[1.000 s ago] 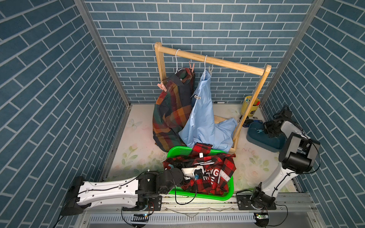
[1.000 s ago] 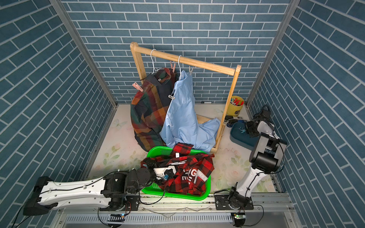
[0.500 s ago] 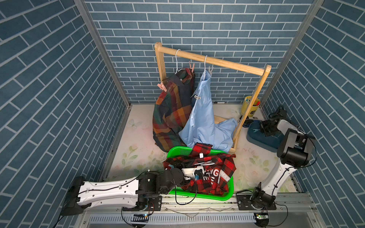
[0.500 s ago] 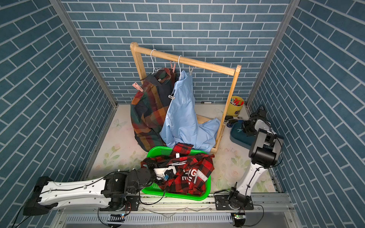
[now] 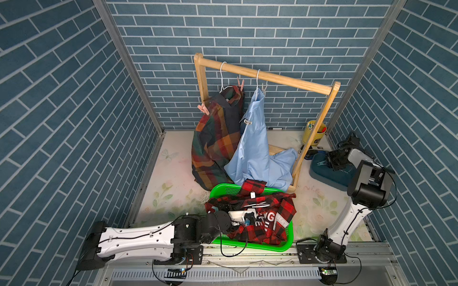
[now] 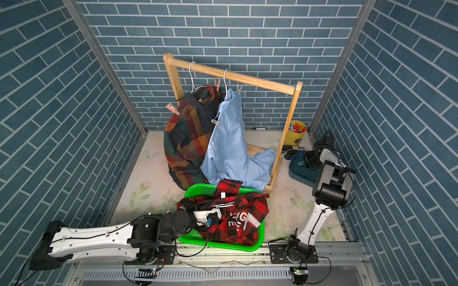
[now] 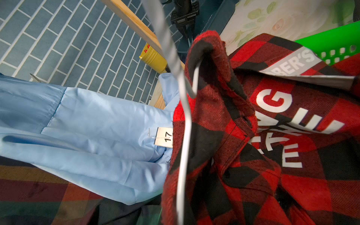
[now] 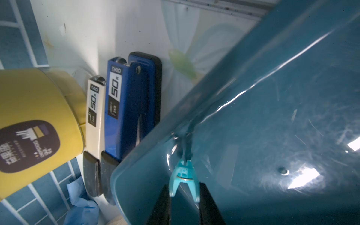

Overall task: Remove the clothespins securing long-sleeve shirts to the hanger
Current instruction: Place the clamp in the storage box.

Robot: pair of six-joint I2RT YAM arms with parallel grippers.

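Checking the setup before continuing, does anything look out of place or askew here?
Yes. The red checked shirt lies crumpled in the green basket with its hanger, and the blue shirt hangs lopsided, its lower end heaped over the rack's base.

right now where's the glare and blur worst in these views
Right wrist view: bright streaks and patches glare off the glossy dark teal plastic bin, the small teal plastic clothespin is sharp. Left wrist view: the white wire hanger near the lens is blurred, the red-and-black check shirt crisp. In both top views, even light, blue brick walls splay outward.
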